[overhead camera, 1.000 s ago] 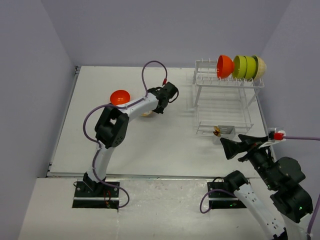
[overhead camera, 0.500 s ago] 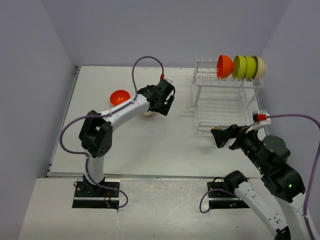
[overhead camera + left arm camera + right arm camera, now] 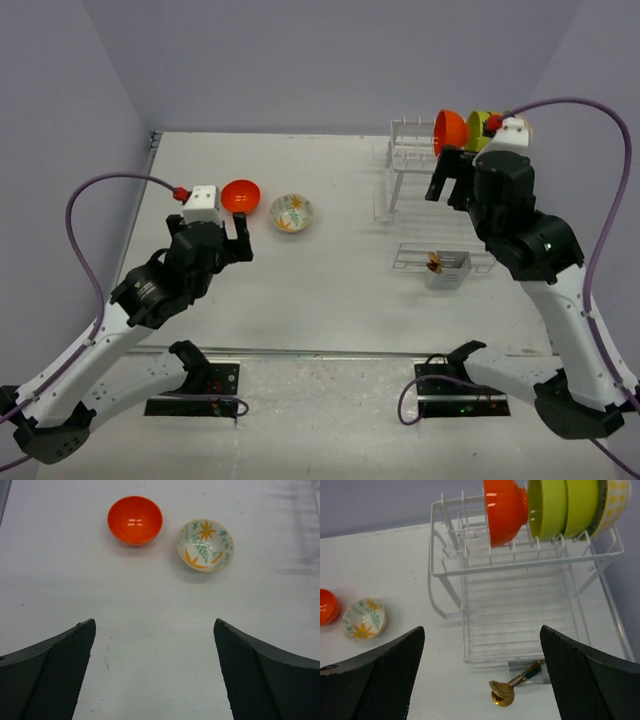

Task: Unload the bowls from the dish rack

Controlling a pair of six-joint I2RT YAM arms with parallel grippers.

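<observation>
Fetching the next bowl, I judge: the right gripper point(image 3: 480, 630), spread wide and empty, hovers over the white wire dish rack point(image 3: 520, 565), whose glossy orange bowl point(image 3: 504, 510) stands on edge just ahead. Next it must straddle that rim. The left gripper point(image 3: 154, 622), likewise wide and empty, faces a white floral bowl point(image 3: 205, 545) already set down ahead.

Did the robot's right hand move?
Yes. The right hand moved along the dish rack, from its near end toward the orange bowl at its far end.
</observation>
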